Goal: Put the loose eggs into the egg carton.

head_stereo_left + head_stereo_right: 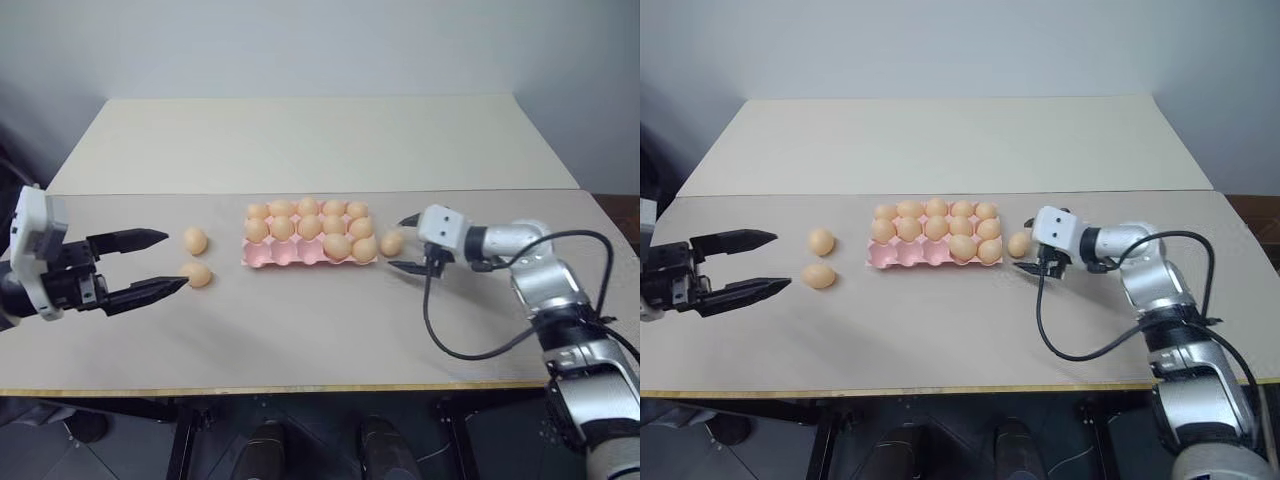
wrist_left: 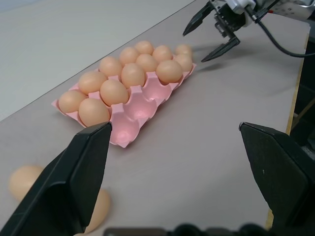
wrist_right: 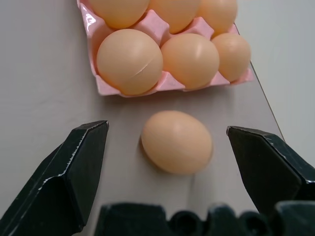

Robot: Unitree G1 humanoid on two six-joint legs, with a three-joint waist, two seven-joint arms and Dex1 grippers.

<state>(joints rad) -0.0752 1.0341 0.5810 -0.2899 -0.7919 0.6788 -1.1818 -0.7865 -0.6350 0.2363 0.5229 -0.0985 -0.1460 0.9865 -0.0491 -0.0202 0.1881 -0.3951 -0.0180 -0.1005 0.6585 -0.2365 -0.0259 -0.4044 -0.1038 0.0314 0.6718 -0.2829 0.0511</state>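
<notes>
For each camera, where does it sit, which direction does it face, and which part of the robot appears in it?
Head views: from the head, forward and down at the table; both arms show.
Left wrist view: along the open left gripper toward the egg carton.
Right wrist view: along the open right gripper at a loose egg beside the carton.
Shared: the carton; the left wrist view also catches the right gripper.
</notes>
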